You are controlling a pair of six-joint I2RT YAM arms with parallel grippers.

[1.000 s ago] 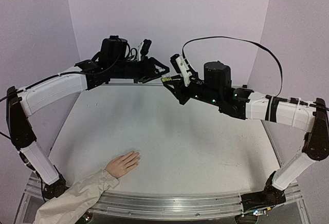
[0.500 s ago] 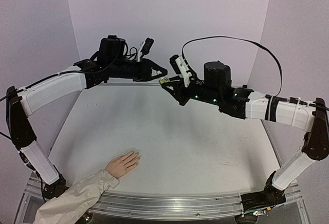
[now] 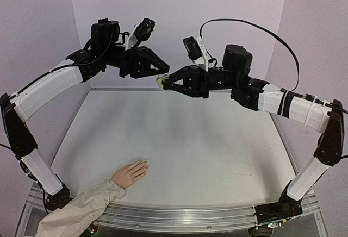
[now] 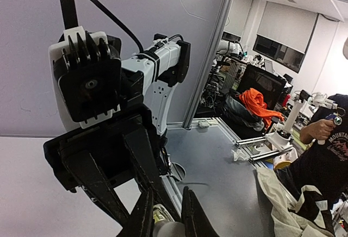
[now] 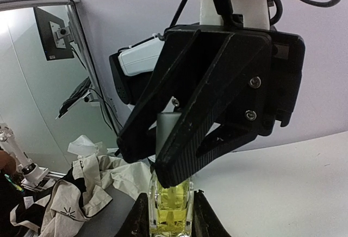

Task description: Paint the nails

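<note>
Well above the table [image 3: 217, 155], the right gripper [image 5: 170, 218] clamps the bottle [image 5: 171, 196] body while the left gripper [image 4: 164, 215] is closed tight on its cap [image 5: 165, 129], evidently to open it.

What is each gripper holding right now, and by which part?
The right gripper holds the bottle by its yellow glass body. The left gripper is shut on the cap.

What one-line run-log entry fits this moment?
stage: bottle held in midair | left end effector: shut on cap | right end effector: shut on bottle | mannequin hand: apart from both, not reached
</note>
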